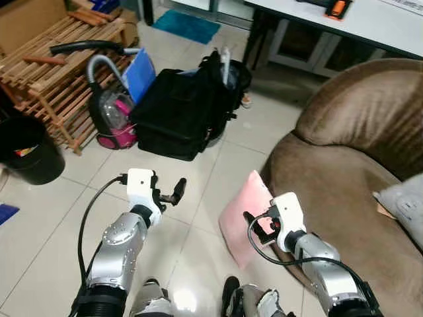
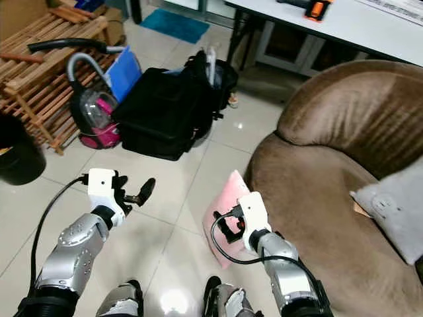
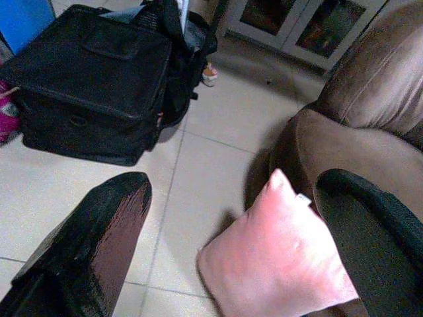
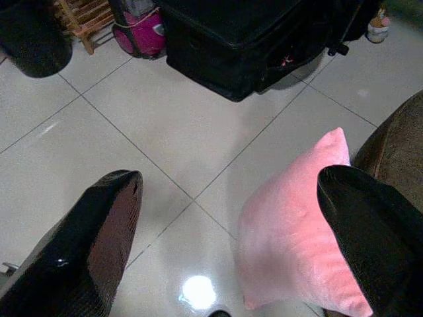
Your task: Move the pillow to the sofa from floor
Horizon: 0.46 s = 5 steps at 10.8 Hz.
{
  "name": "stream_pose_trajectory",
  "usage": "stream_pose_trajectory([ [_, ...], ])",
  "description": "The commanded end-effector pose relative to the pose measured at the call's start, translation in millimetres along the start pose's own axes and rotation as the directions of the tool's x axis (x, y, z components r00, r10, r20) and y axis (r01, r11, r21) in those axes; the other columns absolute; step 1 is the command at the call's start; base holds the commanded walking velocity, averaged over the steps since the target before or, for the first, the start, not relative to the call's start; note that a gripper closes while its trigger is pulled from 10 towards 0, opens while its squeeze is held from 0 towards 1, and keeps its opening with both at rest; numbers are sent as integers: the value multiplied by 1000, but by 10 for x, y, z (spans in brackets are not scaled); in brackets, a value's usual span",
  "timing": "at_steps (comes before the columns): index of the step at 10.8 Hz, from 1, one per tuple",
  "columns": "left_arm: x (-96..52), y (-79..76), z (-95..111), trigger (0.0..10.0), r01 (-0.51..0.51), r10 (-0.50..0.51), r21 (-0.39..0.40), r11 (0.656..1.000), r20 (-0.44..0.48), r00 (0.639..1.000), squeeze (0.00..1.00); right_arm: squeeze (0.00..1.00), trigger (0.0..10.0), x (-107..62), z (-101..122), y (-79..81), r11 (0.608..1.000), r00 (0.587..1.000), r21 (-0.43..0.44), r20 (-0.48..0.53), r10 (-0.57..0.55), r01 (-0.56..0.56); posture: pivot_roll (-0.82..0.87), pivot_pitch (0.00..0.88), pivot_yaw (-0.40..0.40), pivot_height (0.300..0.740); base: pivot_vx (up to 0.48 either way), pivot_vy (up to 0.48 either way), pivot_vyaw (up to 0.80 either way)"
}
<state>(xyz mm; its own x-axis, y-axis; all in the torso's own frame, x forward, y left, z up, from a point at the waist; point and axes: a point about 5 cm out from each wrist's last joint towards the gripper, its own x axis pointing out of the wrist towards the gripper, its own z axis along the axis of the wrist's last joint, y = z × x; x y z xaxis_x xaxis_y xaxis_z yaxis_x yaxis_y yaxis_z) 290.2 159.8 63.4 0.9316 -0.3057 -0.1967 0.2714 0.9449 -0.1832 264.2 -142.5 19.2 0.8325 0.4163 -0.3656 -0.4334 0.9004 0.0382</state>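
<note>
A pink pillow (image 1: 239, 206) stands on its edge on the tiled floor, leaning against the front of the brown sofa (image 1: 344, 165). My right gripper (image 1: 259, 228) hovers open just in front of the pillow, near its lower part; in the right wrist view the pillow (image 4: 297, 231) sits beside one finger (image 4: 370, 224). My left gripper (image 1: 175, 191) is held open over the floor to the left of the pillow, apart from it. From the left wrist view the pillow (image 3: 277, 264) appears between the two spread fingers, ahead of them.
A black bag (image 1: 178, 112) and a pink vacuum cleaner (image 1: 112, 112) sit on the floor ahead. A wooden rack (image 1: 53, 66) and a black bucket (image 1: 30, 148) are at the left. A grey cushion (image 1: 403, 201) lies on the sofa seat. A white table (image 1: 357, 20) stands behind.
</note>
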Motion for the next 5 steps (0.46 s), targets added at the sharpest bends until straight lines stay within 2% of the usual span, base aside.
stream_pose_trajectory([
  [1,28,-61,-21,10000,25,-25,-4,1000,-9,1000,0,0,10000,-35,3,-50,999,999,21,20,-41,40,142,191,-83,740,0,0,0],
  [3,52,-104,35,10000,60,-60,49,997,12,998,0,0,10000,9,13,-56,999,998,6,30,-50,50,149,189,-82,740,0,0,0],
  [5,59,-95,41,10000,64,-65,69,996,7,998,0,0,10000,29,21,-38,999,998,7,39,-50,50,153,187,-81,740,0,0,0],
])
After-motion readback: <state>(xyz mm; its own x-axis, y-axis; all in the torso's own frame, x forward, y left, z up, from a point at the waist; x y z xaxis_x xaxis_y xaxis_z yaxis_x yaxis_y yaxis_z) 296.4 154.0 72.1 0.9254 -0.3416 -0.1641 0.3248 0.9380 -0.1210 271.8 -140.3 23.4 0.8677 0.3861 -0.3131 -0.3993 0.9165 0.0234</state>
